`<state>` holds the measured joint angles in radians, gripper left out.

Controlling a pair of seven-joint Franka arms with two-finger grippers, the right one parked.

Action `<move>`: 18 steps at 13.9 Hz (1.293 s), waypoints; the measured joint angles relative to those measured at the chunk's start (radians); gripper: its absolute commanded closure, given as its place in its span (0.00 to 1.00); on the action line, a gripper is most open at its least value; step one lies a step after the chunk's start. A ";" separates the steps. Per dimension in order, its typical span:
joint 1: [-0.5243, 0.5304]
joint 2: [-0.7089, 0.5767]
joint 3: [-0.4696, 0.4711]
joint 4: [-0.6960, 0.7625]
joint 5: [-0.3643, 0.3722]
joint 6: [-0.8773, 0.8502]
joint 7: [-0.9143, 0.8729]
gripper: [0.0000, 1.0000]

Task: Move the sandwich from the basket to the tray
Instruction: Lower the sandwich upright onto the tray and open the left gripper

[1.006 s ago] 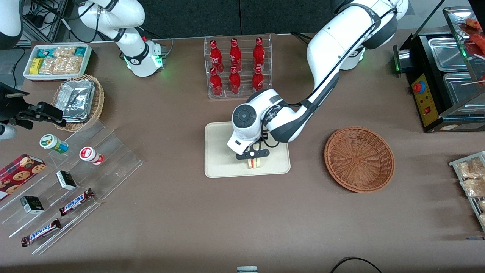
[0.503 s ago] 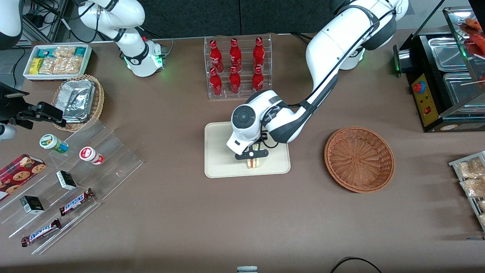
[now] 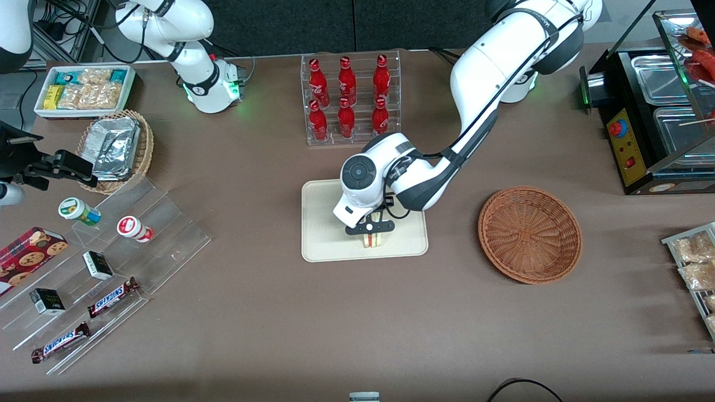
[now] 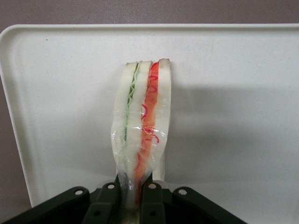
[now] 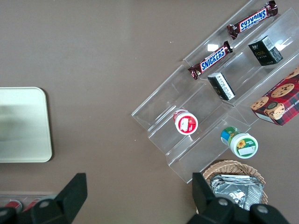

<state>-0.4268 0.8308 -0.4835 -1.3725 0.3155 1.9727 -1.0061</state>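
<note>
The sandwich point(image 3: 373, 240) is a wrapped white-bread wedge with red and pale filling layers, standing on edge on the cream tray point(image 3: 321, 240). My left gripper point(image 3: 371, 230) is over the tray's near part, shut on the sandwich's end. In the left wrist view the black fingers point(image 4: 108, 203) pinch the wrapped wedge point(image 4: 142, 121), which reaches out over the tray point(image 4: 233, 121). The reddish-brown wicker basket point(image 3: 529, 234) sits empty beside the tray, toward the working arm's end of the table.
A clear rack of red bottles point(image 3: 349, 97) stands farther from the front camera than the tray. A tan basket of foil packets point(image 3: 115, 148), a white snack box point(image 3: 85, 89) and a clear stepped stand with snacks point(image 3: 100, 273) lie toward the parked arm's end. A black food warmer point(image 3: 653, 111) stands at the working arm's end.
The wrist and gripper have shifted very slightly over the tray with the sandwich still held. Nothing else has moved.
</note>
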 measured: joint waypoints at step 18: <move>-0.007 0.011 0.000 0.000 0.019 0.000 0.018 0.00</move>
<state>-0.4339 0.8415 -0.4832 -1.3723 0.3340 1.9727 -0.9876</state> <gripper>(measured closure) 0.705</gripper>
